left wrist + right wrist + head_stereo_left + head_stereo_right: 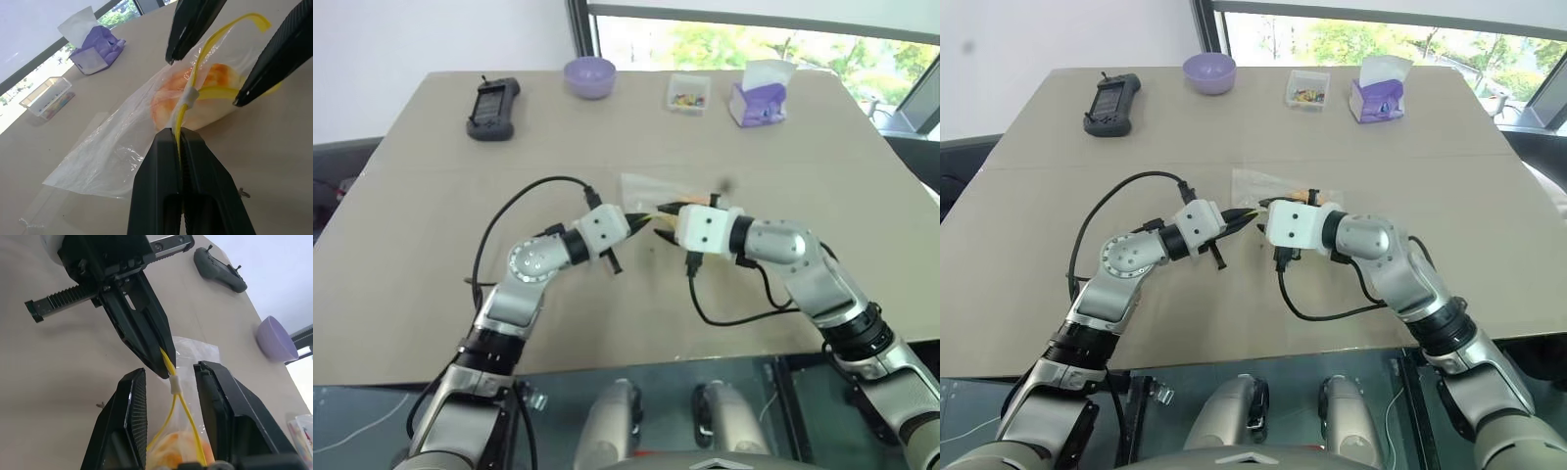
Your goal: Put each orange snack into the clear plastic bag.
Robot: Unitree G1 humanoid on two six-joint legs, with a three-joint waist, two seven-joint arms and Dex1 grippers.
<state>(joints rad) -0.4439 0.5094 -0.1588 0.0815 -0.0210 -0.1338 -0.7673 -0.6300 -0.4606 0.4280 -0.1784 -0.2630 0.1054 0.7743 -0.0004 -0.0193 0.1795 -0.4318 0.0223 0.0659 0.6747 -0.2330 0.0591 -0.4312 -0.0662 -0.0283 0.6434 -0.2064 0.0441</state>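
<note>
The clear plastic bag [98, 161] lies on the table's middle, its mouth raised toward me. The orange snack [172, 97] sits inside it, behind the yellow seal strip [188, 110]. My left gripper [178, 135] is shut on that strip just below its small white slider [174, 384]. My right gripper [172, 374] faces it from the other side, open. Its two fingers stand on either side of the strip and slider without pinching them. Both grippers meet tip to tip at the bag's near edge [654, 220].
Along the table's far edge stand a black controller [492, 108], a purple bowl [590, 76], a small clear box of coloured bits [688, 93] and a purple tissue pack [759, 101]. Black cables loop from both wrists over the beige tabletop [411, 215].
</note>
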